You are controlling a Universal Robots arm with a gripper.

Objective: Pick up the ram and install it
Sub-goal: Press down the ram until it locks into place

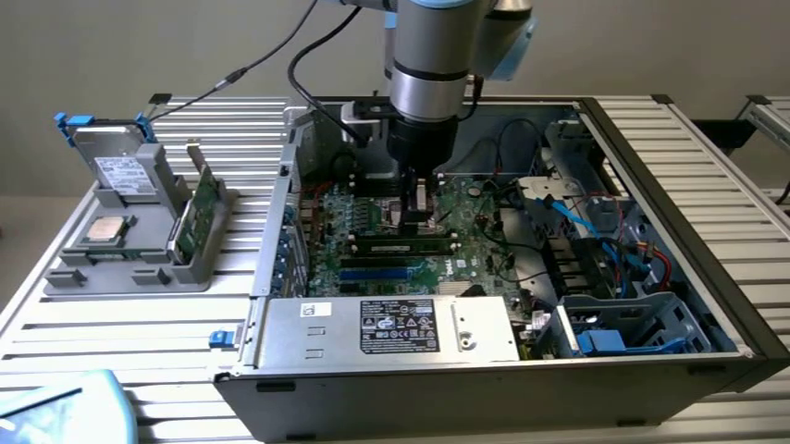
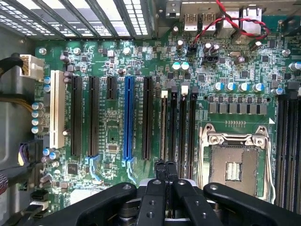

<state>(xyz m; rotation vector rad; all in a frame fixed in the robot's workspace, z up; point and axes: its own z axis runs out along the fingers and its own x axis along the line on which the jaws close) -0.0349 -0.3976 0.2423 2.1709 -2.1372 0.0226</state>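
Black jaws (image 2: pixel 165 175) pressed together over the seated long green ram stick (image 1: pixel 405 247); a misaligned push could crack it.

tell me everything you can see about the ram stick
The ram is a long, thin dark-green board with a small pale label near its middle. It stands on edge in a black slot on the motherboard inside the open computer case, running across the exterior view. The gripper, shut, is directly above it near its top edge; whether they touch is unclear.
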